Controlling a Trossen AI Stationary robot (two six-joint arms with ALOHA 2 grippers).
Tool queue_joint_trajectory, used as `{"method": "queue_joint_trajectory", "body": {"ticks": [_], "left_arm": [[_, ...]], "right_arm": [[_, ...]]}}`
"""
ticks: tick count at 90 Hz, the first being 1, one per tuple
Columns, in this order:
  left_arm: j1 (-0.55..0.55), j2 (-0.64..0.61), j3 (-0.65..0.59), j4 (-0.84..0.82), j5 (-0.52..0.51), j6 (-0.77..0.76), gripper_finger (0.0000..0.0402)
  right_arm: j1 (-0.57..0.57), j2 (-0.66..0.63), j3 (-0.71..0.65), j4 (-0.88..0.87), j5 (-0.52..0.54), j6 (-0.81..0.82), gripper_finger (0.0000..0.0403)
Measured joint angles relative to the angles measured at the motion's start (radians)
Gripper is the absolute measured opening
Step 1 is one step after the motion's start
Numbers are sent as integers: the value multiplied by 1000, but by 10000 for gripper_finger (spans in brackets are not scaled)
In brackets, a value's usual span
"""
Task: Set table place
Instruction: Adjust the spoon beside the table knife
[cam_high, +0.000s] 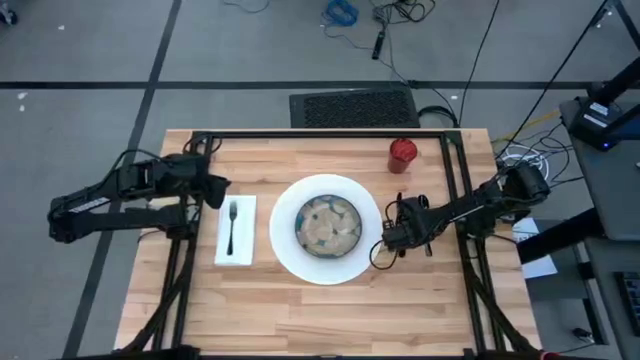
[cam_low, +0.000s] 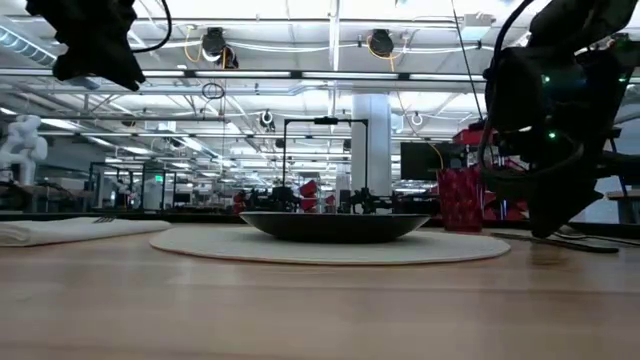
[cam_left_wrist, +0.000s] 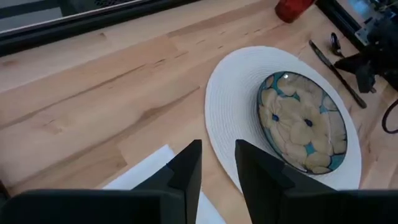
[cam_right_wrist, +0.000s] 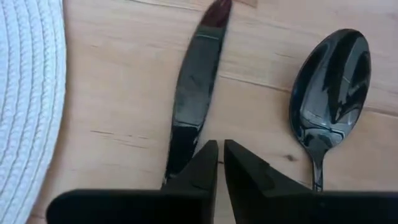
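A: What lies nearest the right gripper (cam_right_wrist: 220, 146)?
B: Its fingers (cam_right_wrist: 200, 163) are pressed almost together, holding nothing, low over the knife (cam_right_wrist: 194, 87); the spoon (cam_right_wrist: 329, 81) lies just beside it on the surface (cam_high: 300, 320).
A: And past those?
B: The white placemat (cam_high: 290, 250) carries the patterned bowl (cam_high: 326, 224). Beyond it, the napkin (cam_high: 243, 250) bears the fork (cam_high: 232, 224).
A: The left gripper (cam_left_wrist: 217, 149)?
B: Above the napkin's edge, fingers slightly spread, empty. The red cup (cam_high: 402, 152) stands near the far rail.
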Motion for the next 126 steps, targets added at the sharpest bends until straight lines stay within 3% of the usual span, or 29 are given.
{"method": "queue_joint_trajectory", "body": {"ticks": [21,33,53,70,90,112,126], "left_arm": [[0,0,0,0,0,0,83],[0,0,0,-1,0,0,83],[0,0,0,-1,5,-7,83],[0,0,0,-1,8,-7,83],[0,5,0,0,1,-6,83],[0,12,0,-4,-1,-6,83],[0,12,0,-4,-4,-5,83]], "right_arm": [[18,-60,19,-173,-36,52,15],[73,-126,21,-179,-54,75,15],[178,-151,-4,-261,-82,264,16],[235,-151,-60,-233,-86,354,50],[230,-152,-126,-88,-70,323,102],[230,-153,-159,-82,-36,376,89],[229,-149,-100,-141,-84,357,74]]}}
